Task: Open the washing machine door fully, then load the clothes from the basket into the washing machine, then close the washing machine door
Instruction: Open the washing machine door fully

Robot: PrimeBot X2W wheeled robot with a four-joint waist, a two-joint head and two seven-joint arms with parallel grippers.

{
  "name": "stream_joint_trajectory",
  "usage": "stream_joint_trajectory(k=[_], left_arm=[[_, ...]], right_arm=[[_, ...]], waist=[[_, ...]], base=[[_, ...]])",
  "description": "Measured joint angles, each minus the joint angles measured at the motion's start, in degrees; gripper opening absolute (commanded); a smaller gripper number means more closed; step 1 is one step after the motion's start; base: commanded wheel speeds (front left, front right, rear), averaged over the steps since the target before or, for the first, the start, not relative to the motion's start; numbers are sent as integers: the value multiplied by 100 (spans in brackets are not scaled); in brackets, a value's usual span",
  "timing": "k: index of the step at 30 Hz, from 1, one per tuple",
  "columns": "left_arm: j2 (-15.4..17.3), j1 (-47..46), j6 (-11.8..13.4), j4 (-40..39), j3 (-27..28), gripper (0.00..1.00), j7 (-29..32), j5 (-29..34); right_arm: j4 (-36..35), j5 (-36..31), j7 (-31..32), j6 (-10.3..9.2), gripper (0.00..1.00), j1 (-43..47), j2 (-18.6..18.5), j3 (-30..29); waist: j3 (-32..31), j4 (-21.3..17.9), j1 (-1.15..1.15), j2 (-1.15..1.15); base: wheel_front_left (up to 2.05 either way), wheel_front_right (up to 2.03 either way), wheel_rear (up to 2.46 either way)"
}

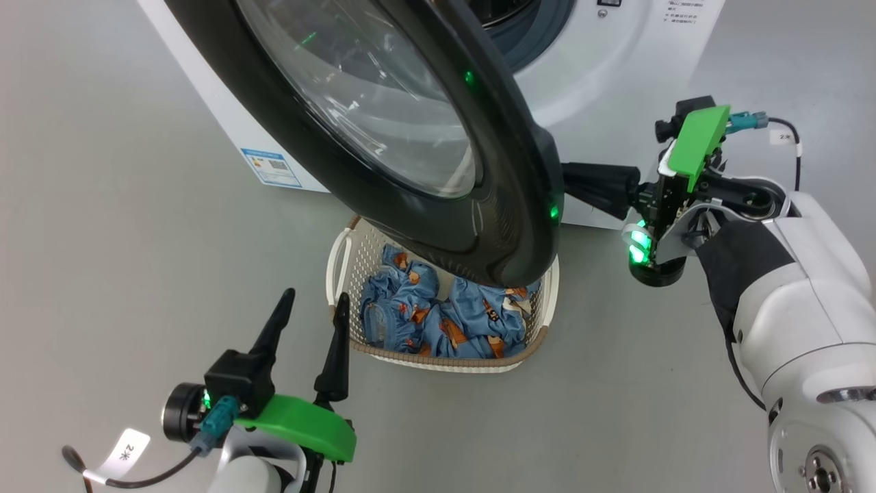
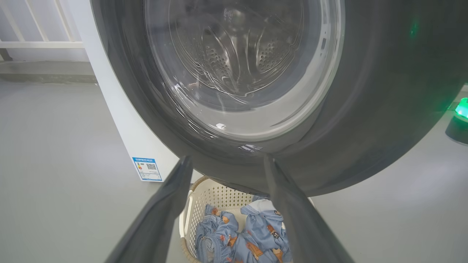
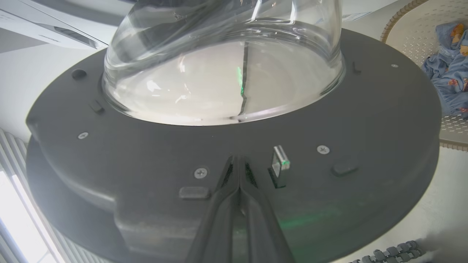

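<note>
The washing machine door (image 1: 383, 130) stands partly swung out from the white washing machine (image 1: 602, 68), its black rim hanging over the basket (image 1: 448, 359). The clothes (image 1: 445, 311), light blue with orange figures, lie in the basket. My right gripper (image 1: 568, 181) is shut, its tips against the door's inner face (image 3: 329, 120) beside the latch (image 3: 280, 164), behind the free edge. My left gripper (image 1: 316, 296) stands open just left of the basket's near corner, with nothing between its fingers. The left wrist view looks through the glass window (image 2: 241, 65) at the steel drum, with the clothes (image 2: 241, 237) below.
Grey floor (image 1: 123, 226) spreads all around. A blue label (image 1: 271, 168) marks the machine's lower corner. My right forearm (image 1: 794, 301) reaches in from the right. A pale railing (image 2: 36, 40) stands behind the machine in the left wrist view.
</note>
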Motion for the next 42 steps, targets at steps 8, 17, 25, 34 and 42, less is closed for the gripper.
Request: stream_joint_trajectory(k=[8,17,25,34,42], left_arm=[[2,26,-1,1,-5,100,0,13],[3,35,1,4,-15,100,0,13],[3,44,11,4,-14,100,0,13],[4,122,11,8,-11,100,0,13],[4,138,18,9,-9,100,0,13]], right_arm=[[-271,1102,41,0,0,297,-3,1037],[-812,2259,-121,0,0,766,-2,2348],[-1271,3060,-487,0,0,1022,-4,3401],[-1604,3667,-776,0,0,1094,-13,4285],[-1722,4000,-945,0,0,1099,-11,4757]], waist=[[-28,11,0,0],[-85,43,0,0],[-99,64,0,0],[-116,114,0,0],[-127,133,0,0]], base=[[0,0,0],[0,0,0],[0,0,0],[0,0,0],[0,0,0]])
